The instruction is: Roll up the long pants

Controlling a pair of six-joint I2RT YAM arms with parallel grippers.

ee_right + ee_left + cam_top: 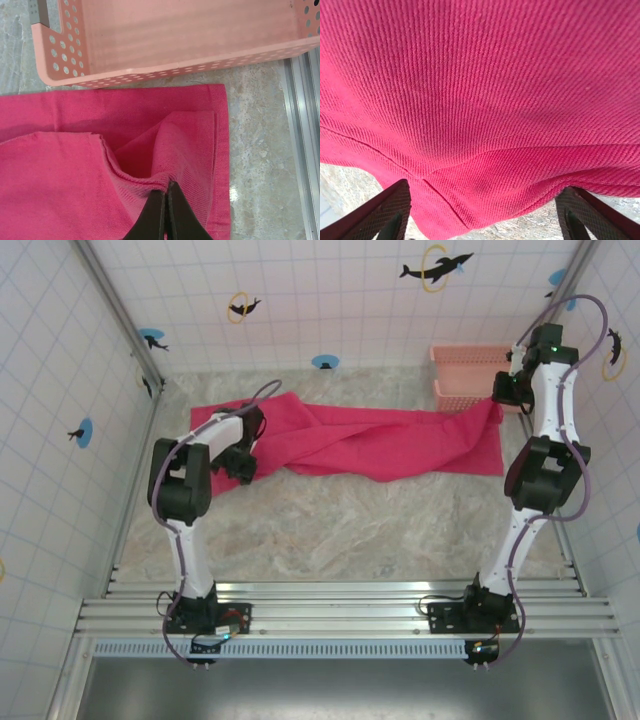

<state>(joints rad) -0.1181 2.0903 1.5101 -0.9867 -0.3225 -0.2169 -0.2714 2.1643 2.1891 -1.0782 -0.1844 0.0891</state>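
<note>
While the left gripper [246, 458] sits at the left end of the long pants [385, 442] with its fingers [390, 210] spread wide apart and cloth between them, the right gripper [167, 192] pinches a raised fold near the garment's right hem, fingertips pressed together. The pants lie stretched sideways across the middle of the marbled table [330, 530], rumpled and partly folded over. Beyond their right end, just beside the hem, a salmon-pink perforated basket [165, 40] stands by the far wall.
</note>
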